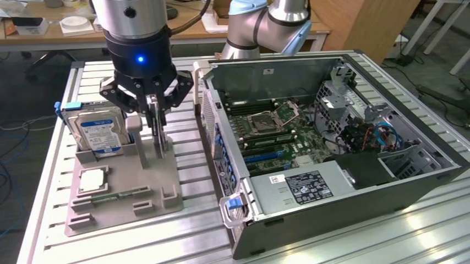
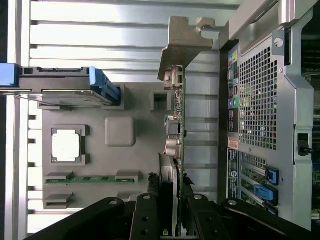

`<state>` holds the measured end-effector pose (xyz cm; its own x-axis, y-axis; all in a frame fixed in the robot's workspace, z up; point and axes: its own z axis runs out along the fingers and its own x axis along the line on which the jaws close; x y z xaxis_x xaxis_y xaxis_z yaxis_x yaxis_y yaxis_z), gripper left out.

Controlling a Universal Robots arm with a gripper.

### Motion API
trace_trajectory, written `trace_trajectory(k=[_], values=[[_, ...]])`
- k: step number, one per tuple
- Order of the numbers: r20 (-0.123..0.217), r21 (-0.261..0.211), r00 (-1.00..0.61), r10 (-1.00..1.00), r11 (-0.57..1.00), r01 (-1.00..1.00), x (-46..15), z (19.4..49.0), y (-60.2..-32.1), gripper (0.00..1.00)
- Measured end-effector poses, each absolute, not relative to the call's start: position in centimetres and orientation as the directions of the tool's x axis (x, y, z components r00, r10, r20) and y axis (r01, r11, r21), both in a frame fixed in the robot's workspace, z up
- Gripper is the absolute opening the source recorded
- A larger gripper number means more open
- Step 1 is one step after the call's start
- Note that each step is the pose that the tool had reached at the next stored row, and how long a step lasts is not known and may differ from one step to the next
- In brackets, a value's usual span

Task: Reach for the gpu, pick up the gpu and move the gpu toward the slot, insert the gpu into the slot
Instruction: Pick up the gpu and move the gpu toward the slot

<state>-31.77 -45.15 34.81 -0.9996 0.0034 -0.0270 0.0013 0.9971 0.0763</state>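
claw: black-fingered gripper [image 1: 153,126] pinched narrow on the gpu | gpu [image 2: 177,110]: thin green circuit card, black cooler, silver end bracket, upright on edge over grey plastic fixture tray [image 1: 121,212] | exterior view: blue-labelled silver hard drive [image 1: 99,132] at its 9 o'clock, open black computer case [image 1: 331,214] at 3 o'clock

In the wrist view, one end of the graphics card [image 2: 176,125] is hidden between the fingers of the claw [image 2: 170,187], and the hard drive [image 2: 60,82] and computer case [image 2: 260,100] run past the frame edges. In the exterior view the arm [image 1: 132,22] is cut off at the top edge, upper left — the hard drive's label print is too small to read.
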Motion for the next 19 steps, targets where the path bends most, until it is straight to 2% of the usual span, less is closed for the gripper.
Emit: trace_trajectory(k=[19], values=[[-0.027,0.086,-1.000,0.004,0.996,0.001,-31.8,36.1,-45.1,0.27]])
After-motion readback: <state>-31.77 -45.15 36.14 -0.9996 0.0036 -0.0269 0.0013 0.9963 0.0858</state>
